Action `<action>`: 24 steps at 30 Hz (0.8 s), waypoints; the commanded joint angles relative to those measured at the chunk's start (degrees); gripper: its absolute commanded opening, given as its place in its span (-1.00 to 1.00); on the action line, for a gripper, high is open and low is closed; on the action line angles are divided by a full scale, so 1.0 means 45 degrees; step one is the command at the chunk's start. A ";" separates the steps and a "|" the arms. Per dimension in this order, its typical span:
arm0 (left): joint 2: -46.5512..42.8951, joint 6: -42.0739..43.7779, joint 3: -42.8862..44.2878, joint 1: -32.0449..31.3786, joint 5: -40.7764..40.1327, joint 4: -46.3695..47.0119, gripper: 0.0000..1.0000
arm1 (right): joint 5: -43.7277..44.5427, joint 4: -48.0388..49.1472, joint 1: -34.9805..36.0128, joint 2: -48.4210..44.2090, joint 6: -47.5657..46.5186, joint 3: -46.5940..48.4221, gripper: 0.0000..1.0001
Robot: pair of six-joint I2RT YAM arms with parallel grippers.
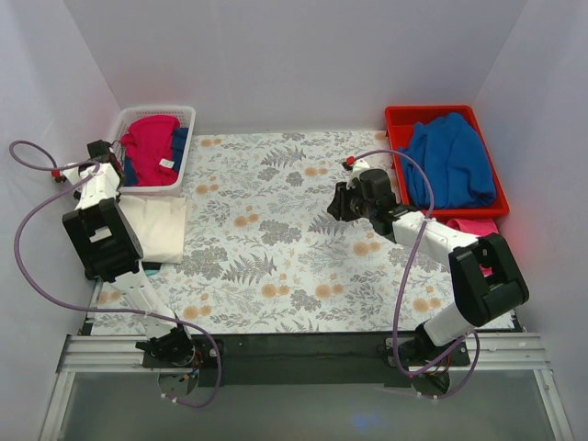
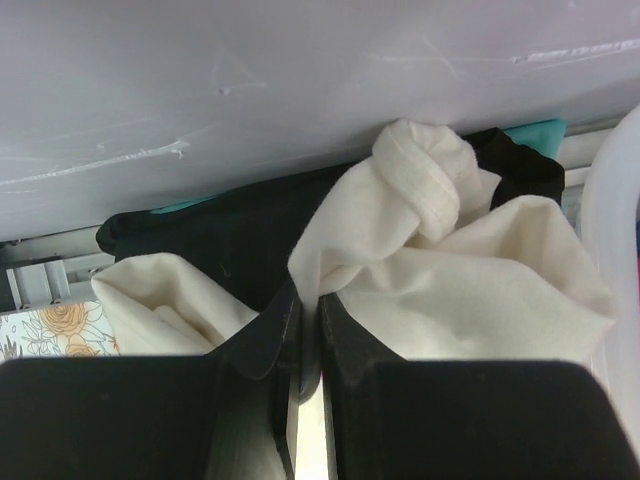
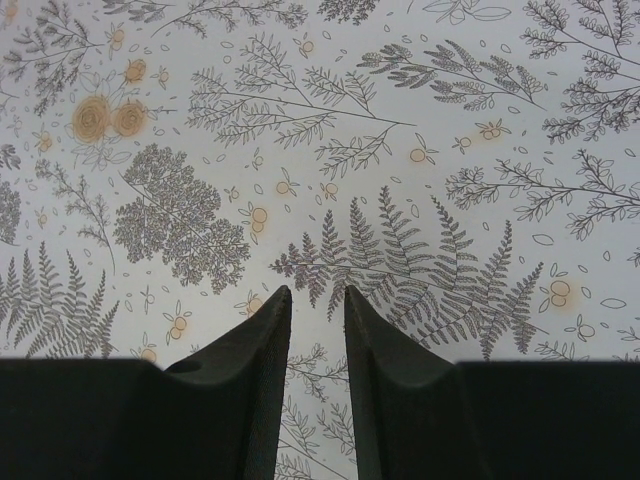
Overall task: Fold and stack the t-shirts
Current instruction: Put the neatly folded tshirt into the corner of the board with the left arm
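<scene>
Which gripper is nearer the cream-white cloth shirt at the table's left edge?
Left. The left gripper pinches the cream-white cloth shirt; the right gripper hangs over the grey floral tablecloth mid-table, far from it.

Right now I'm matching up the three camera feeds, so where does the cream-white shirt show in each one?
Top external: the cream-white shirt is a pale rectangle at the left edge of the floral tablecloth.
Left wrist: bunched across the centre and right, just past the left claw.
Right wrist: not in it.
Shared landmark: the floral tablecloth, a corner at lower left in the left wrist view and filling the right wrist view.
</scene>
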 commanded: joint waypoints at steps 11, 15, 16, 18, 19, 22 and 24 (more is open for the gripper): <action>-0.0535 -0.1275 0.0295 0.0207 -0.2291 0.0752 -1.00 | 0.0256 0.0433 0.0016 -0.0338 -0.0034 -0.0035 -0.32; -0.1060 -0.1510 -0.0036 0.0207 -0.2467 0.0848 -1.00 | 0.0198 0.0433 0.0016 -0.0280 -0.0053 -0.0055 -0.31; -0.1198 -0.1492 -0.0114 0.0226 -0.2487 0.0945 -0.92 | 0.0140 0.0433 0.0016 -0.0260 -0.0073 -0.0036 -0.32; -0.1530 -0.1125 -0.0271 0.0207 -0.2235 0.1413 -0.65 | 0.0061 0.0433 -0.0004 -0.0260 -0.0073 -0.0094 -0.32; -0.1783 -0.1063 -0.0368 0.0207 -0.2156 0.1647 -0.37 | 0.0023 0.0433 -0.0004 -0.0260 -0.0111 -0.0133 -0.32; -0.2097 -0.0478 -0.0428 0.0207 -0.1590 0.2215 -0.08 | -0.0173 0.0433 0.0035 -0.0163 -0.0112 -0.0133 -0.32; -0.2234 -0.0224 -0.0389 0.0207 -0.1297 0.2469 -0.03 | -0.0270 0.0433 0.0016 -0.0143 -0.0093 -0.0133 -0.32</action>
